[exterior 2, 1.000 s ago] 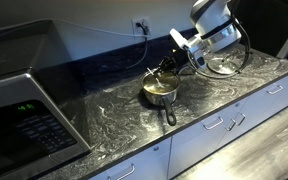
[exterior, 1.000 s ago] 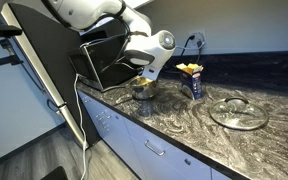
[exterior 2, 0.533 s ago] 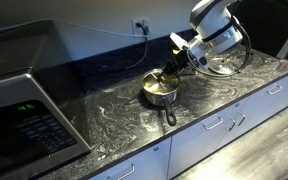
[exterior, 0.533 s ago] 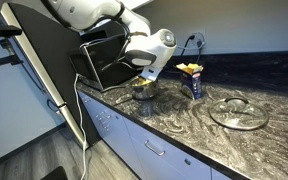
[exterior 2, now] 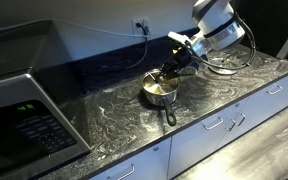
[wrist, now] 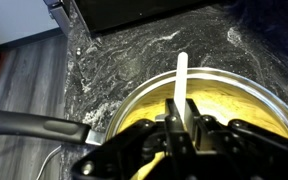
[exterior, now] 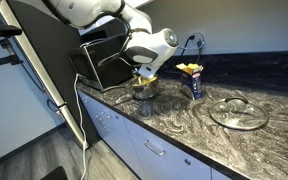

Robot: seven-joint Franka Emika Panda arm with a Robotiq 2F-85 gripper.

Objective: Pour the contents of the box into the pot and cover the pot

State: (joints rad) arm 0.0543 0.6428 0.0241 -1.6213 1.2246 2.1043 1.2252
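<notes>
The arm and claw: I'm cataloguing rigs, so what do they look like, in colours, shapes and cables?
The arm is glossy white, built of rounded, bulbous segments with darker details at the joints. The claw is black, with angular linkages and slim fingers. In an exterior view a thin pale cable hangs below the arm; where it attaches is unclear. No markings are legible.

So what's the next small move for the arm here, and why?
Probably lift the gripper straight up from the pot. The wrist view shows yellow contents already in it, the box stands upright on the counter, and the lid lies apart, not yet on.
</notes>
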